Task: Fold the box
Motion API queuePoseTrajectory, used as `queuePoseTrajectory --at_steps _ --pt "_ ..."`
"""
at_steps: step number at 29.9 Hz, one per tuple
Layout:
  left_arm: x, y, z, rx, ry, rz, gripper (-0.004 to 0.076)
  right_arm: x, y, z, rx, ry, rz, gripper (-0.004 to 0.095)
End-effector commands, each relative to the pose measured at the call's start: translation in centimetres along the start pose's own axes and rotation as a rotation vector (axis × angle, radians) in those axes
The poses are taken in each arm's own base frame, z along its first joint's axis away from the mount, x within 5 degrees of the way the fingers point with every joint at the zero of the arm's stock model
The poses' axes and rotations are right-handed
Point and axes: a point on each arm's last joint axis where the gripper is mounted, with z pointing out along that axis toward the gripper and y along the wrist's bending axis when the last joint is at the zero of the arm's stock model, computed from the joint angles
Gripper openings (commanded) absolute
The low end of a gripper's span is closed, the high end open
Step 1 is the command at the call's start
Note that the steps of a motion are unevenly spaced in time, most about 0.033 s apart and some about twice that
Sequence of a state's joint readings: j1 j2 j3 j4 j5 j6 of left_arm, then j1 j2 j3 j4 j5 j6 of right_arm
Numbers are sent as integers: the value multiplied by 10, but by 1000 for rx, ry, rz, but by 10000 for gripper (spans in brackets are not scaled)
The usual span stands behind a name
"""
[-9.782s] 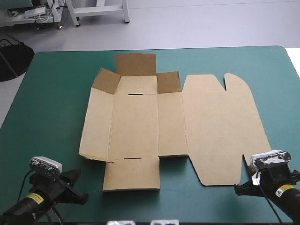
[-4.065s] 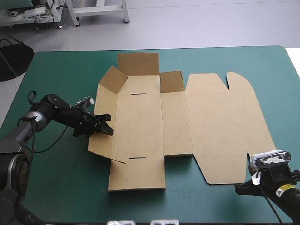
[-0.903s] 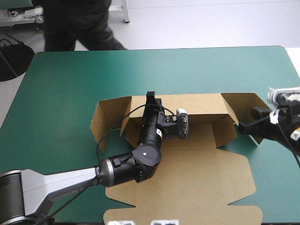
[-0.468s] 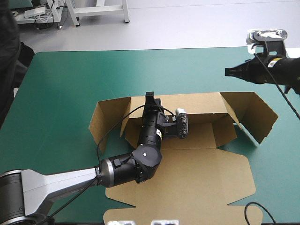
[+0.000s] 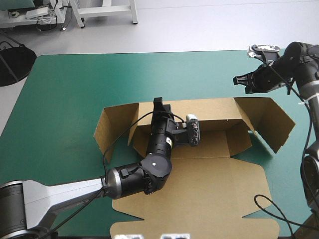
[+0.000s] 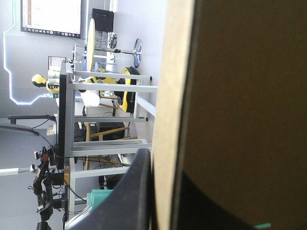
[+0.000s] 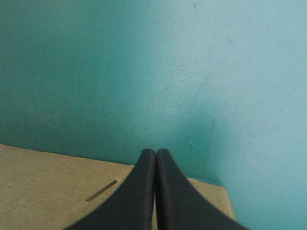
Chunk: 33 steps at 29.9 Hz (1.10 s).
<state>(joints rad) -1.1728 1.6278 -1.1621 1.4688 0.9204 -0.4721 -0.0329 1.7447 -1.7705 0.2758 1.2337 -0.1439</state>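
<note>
The brown box lies mid-table with its lid flat toward the near edge. Its far wall stands up, and end flaps rise at the left and right. My left gripper reaches over the tray and is shut on the far wall's top edge. In the left wrist view the board stands between the two black fingers of the left gripper. My right gripper is shut on nothing, over the teal-green cover beyond the box's far right corner. Under the right gripper shows a board edge.
The teal-green cover surrounds the box on the left and far sides. The table's far edge and right edge run close to the right gripper.
My right gripper left the box's right flap, rose and moved to the far side, then shifted a little left and down. The left gripper kept its hold on the far wall.
</note>
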Motion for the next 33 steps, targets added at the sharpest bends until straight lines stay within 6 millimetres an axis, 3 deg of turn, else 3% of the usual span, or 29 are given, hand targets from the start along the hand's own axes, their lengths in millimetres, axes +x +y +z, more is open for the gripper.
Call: queuePoseTrajectory --at_steps 1,5,10,23,33 --pt "-2 22 -13 -64 -40 -69 -8 -2 9 -28 -46 -70 -25 -18" --pt "0 24 -13 -78 -17 -115 -8 0 11 -32 -60 -77 -13 -18" --pt "1 25 -13 -91 -7 -146 -8 18 10 -26 -57 -25 -24 -18" --pt "1 28 -14 -126 -14 -154 -8 54 13 -34 -59 21 -49 -18" --pt "3 28 -13 -128 1 -256 -8 65 -18 -39 -15 22 36 -18"
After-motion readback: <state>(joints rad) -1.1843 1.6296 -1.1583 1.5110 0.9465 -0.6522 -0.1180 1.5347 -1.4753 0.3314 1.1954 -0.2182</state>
